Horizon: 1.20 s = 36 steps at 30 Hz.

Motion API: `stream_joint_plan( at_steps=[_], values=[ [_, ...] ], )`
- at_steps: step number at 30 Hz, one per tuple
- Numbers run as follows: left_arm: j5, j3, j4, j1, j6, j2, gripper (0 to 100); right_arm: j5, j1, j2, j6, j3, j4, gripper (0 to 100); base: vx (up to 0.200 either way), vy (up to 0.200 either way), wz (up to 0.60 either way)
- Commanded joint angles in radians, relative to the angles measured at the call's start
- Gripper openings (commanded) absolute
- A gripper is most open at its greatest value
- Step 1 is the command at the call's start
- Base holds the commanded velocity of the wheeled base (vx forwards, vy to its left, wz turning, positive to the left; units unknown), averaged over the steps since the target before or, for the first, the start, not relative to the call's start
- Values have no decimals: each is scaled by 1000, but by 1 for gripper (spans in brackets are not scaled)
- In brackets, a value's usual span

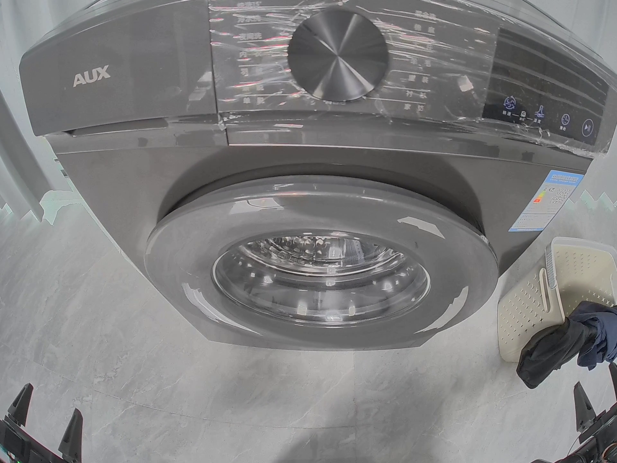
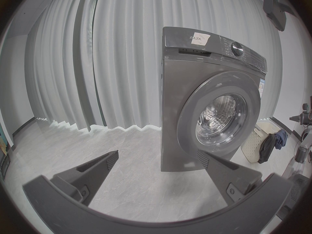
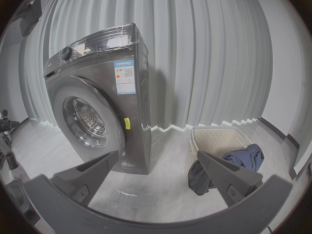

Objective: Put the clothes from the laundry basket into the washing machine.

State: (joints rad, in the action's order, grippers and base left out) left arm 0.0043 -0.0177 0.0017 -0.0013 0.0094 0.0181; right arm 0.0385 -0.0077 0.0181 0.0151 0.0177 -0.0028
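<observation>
Head view puts the grey metal washing machine (image 1: 321, 162) dead ahead, its glossy round glass door (image 1: 321, 278) shut. Nothing is loaded yet, and I judge the door must be opened first. Limp dark clothes (image 1: 565, 342) hang over the rim of the cream perforated plastic laundry basket (image 1: 524, 307), on the floor just beside the machine, on the robot's right. Left end effector (image 1: 46, 414) and right end effector (image 1: 598, 395) sit low, both spread wide and empty.

A staged laundry room, more test space than home, is suggested: a grey washing machine (image 3: 97, 98) is set freestanding on a pale marble-look floor (image 3: 162, 186), white pleated curtains (image 3: 201, 49) are hung all around, plastic film (image 1: 257, 46) is left on its front, and a cream laundry basket (image 3: 214, 138) is placed beside it.
</observation>
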Motion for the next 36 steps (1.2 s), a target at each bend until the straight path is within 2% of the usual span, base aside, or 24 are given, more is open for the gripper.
stream_joint_plan(
  at_steps=[1,11,15,16,17,19,22,25,27,28,32,33,34,36],
  values=[
    [0,18,0,0,0,-17,100,0,0,-9,0,-18,0,100,0,0,0],
    [2,18,0,0,3,-17,100,0,-3,-9,2,-18,-2,100,0,0,0],
    [0,18,0,0,3,-17,100,-20,-5,-15,3,1,-43,100,0,0,0],
    [2,18,0,0,6,-17,100,-46,-3,-4,19,99,-118,100,0,0,0],
    [2,18,0,0,6,-17,100,-58,-3,20,26,145,-123,100,0,0,0],
    [2,18,0,0,8,-17,100,-72,0,68,31,177,-105,100,0,0,0],
    [-1,18,0,0,6,-17,100,-221,32,290,26,148,-51,100,0,0,0],
    [-3,16,0,0,6,-17,100,-333,57,461,19,113,-108,100,0,0,0],
    [-3,16,0,0,6,-17,100,-393,89,559,22,119,-151,100,0,0,0],
    [-3,18,0,0,6,-17,100,-408,109,608,25,123,-171,100,0,0,0],
    [-3,18,0,0,6,-17,100,-407,202,781,28,131,-295,100,0,0,0],
    [-3,18,0,0,6,-17,100,-407,206,789,28,131,-299,100,0,0,0],
    [-3,18,0,0,6,-17,100,-394,241,872,31,137,-384,100,0,0,0],
    [-3,18,0,0,6,-17,100,-374,275,945,37,150,-467,100,0,0,0]
  ],
)
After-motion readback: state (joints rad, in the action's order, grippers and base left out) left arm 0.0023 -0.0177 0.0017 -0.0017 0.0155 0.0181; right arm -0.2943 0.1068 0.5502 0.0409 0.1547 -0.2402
